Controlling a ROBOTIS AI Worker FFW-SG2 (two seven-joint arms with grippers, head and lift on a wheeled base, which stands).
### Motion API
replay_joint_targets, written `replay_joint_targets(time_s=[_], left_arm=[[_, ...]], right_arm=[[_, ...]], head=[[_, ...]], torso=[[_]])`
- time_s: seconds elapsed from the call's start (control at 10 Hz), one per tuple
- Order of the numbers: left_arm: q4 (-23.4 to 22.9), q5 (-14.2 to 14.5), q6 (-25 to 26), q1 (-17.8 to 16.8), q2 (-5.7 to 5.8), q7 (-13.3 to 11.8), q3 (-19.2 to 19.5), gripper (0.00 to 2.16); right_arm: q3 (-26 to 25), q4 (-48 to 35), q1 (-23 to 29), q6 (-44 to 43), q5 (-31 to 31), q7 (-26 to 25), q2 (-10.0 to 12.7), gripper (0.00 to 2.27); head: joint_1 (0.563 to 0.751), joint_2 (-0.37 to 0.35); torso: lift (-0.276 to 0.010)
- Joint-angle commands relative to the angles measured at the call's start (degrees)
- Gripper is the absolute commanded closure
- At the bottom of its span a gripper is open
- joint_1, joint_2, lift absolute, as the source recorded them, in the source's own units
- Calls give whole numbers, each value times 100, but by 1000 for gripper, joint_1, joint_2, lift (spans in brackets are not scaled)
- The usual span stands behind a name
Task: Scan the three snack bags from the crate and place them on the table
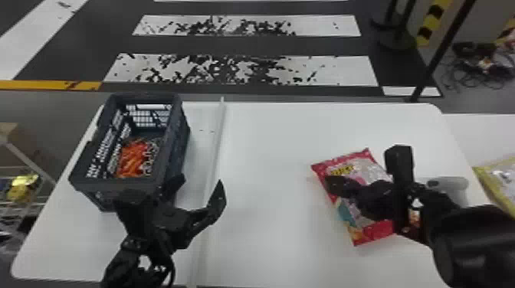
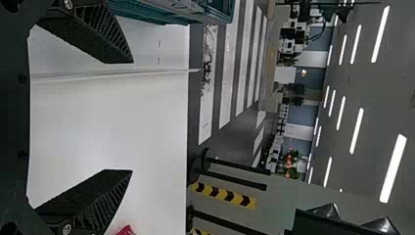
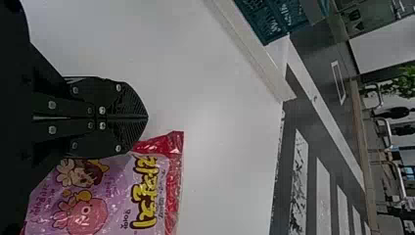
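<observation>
Rack (image 1: 27, 161) at far L edge, w/ a yel. packet (image 1: 23, 187) on it, down beside the tabletop (image 1: 268, 153). Next, dk crate (image 1: 95, 187) on tabletop's L side, upright, open-topped; orange bag (image 1: 134, 157) lies inside, w/ blk-&-wht patterned stuff right next to it, can't tell if same bag or another. L pincer (image 1: 199, 184) is just off crate's near R corner, released: its wrist view shows fingers spread wide w/ nothing btwn. Raised pale strip (image 1: 216, 153) runs front to back along tabletop, R of crate. Red snack bag (image 1: 368, 229) lies on tabletop's R half, printed side up, at a slant, partly hidden under R arm. R pincer (image 1: 333, 184) is over that bag's L part, clenched, fingers meeting flat; its wrist view shows bag alongside the fingers, not btwn them. Pale gray rounded item (image 1: 448, 185) sits nr tabletop's R edge, partly behind R arm. Yel. bag (image 1: 502, 184) is at far R, past tabletop's R edge, on a 2nd wht surface (image 1: 460, 134), cut off by view edge. Behind tabletop: dk floor w/ wht stripes (image 1: 245, 69), plus a blk/yel. striped post (image 1: 433, 23) at back R.
</observation>
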Motion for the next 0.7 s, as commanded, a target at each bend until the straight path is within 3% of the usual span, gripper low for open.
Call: replay_joint_targets(time_s=[0.0, 0.2, 0.6], left_arm=[[-5, 0, 0, 10, 0, 0, 0, 73], [-5, 0, 0, 10, 0, 0, 0, 73], [-31, 0, 0, 37, 9, 0, 9, 73]], right_arm=[[-207, -477, 176, 98, -250, -1, 0, 2253], [-190, -671, 264, 168, -276, 26, 0, 2253], [417, 59, -149, -43, 102, 35, 9, 2253]], head=[[695, 42], [695, 42], [695, 72]], torso=[[-62], [-62], [-62]])
